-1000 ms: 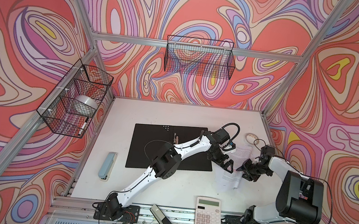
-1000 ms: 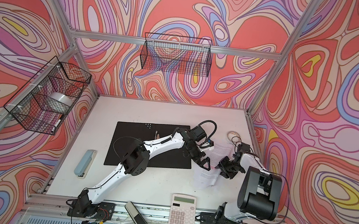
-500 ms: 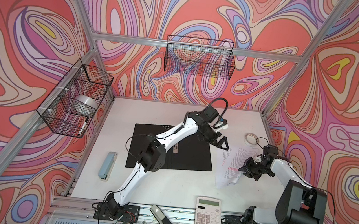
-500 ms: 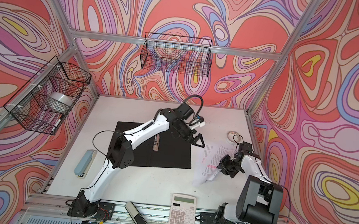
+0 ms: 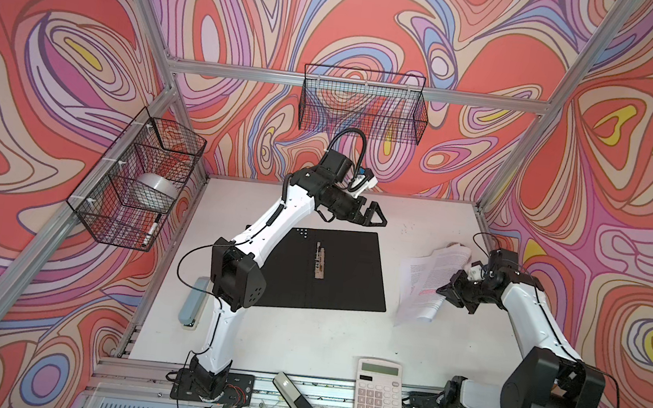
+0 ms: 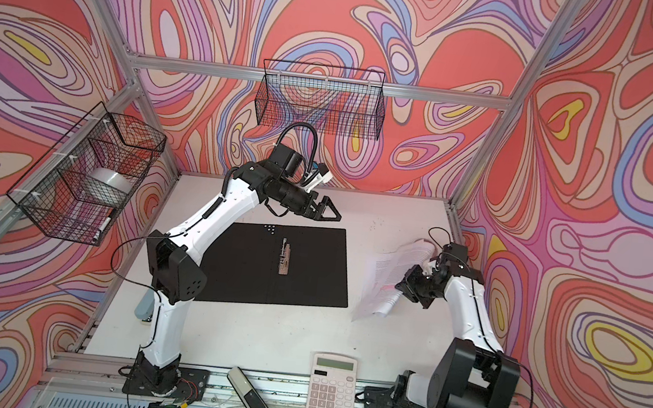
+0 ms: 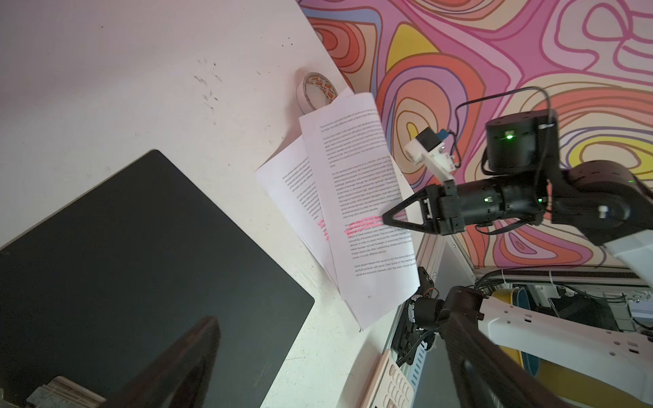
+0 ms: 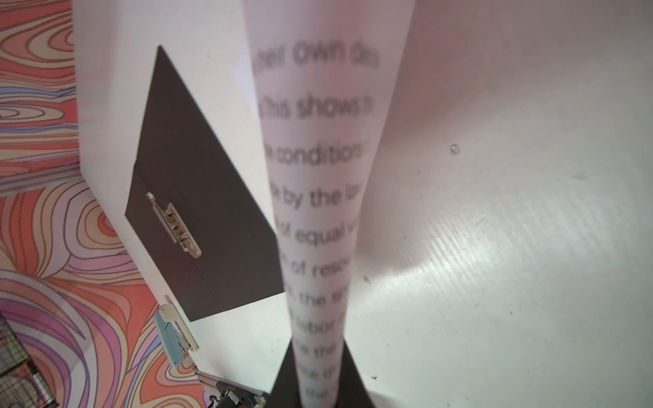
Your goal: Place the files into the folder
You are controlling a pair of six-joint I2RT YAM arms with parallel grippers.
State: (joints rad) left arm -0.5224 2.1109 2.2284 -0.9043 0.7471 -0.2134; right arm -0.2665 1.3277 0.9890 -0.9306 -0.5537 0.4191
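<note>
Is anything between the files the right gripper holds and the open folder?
Nothing visible: only bare table lies between the files and the folder. The open left gripper hovers by the folder's far edge, off that path.

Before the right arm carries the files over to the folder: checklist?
1. right gripper shut on the files: ok.
2. Every sheet in that grip: cannot tell; the sheets fan apart.
3. folder lying open, black inside up: ok.
4. metal clip on the spine uncovered: ok; latched or raised, cannot tell.
5. left gripper open, raised near the folder's far edge, off the files' path: ok.
</note>
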